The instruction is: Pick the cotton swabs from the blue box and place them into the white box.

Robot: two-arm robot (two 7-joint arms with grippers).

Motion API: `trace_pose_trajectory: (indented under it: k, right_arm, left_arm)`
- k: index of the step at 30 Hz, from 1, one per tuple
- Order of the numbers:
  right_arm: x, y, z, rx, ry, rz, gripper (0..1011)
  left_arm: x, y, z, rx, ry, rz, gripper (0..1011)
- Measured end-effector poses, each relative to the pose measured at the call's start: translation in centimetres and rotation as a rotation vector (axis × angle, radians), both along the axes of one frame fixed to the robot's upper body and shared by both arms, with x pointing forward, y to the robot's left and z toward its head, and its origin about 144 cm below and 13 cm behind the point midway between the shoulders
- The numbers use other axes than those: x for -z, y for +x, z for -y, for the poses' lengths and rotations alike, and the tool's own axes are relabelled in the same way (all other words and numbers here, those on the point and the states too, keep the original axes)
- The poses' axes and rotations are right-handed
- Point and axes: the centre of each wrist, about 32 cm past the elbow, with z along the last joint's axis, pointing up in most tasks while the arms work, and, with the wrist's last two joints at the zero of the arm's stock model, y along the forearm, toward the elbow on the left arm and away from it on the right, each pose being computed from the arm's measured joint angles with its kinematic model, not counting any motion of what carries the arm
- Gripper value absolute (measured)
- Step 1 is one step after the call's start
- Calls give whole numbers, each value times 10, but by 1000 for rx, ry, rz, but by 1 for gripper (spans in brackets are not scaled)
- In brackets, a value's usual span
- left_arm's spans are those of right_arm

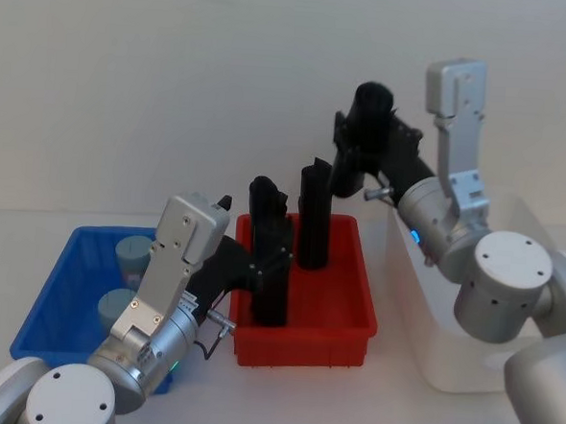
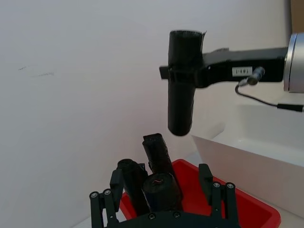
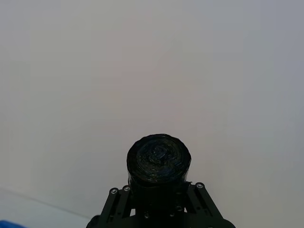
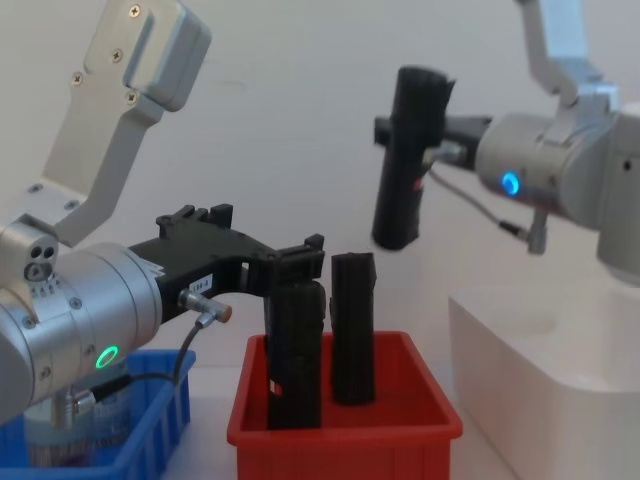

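Two cotton swabs jars [image 1: 132, 251] [image 1: 116, 307] with grey-blue lids sit in the blue box [image 1: 63, 275] at the left. The white box [image 1: 446, 376] stands at the right, under my right arm. My left gripper [image 1: 258, 268] [image 4: 295, 262] reaches over the red bin and stands open astride the top of a tall black block [image 2: 161, 186], with a gap showing beside one finger [image 2: 205, 176]. High above the gap between the red bin and the white box, my right gripper [image 1: 359, 145] [image 4: 405, 150] is shut on another black block [image 2: 183, 80].
The red bin [image 1: 304, 343] stands between the blue and white boxes and holds three upright black blocks [image 1: 314, 214] [image 1: 269, 259]. My left arm's body hangs over the blue box's near right corner. A plain white wall lies behind.
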Motion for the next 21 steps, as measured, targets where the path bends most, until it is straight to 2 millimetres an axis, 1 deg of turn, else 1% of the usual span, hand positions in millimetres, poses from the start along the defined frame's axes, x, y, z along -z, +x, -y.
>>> trace_pose_trajectory:
  k: [3, 6, 10, 15, 21]
  right_arm:
    - [-10, 0, 9, 41, 19, 53, 425]
    - [-16, 0, 14, 69, 26, 82, 425]
    - [-24, -2, 27, 129, 29, 128, 425]
    - [-25, -5, 40, 194, 21, 150, 425]
    - [-20, -9, 53, 262, -1, 138, 425]
  left_arm:
    - [0, 0, 0, 0, 0, 0, 1004]
    - [0, 0, 0, 0, 0, 0, 1004]
    - [0, 0, 0, 0, 0, 0, 1004]
    - [0, 0, 0, 0, 0, 0, 1004]
    - [0, 0, 0, 0, 0, 0, 1004]
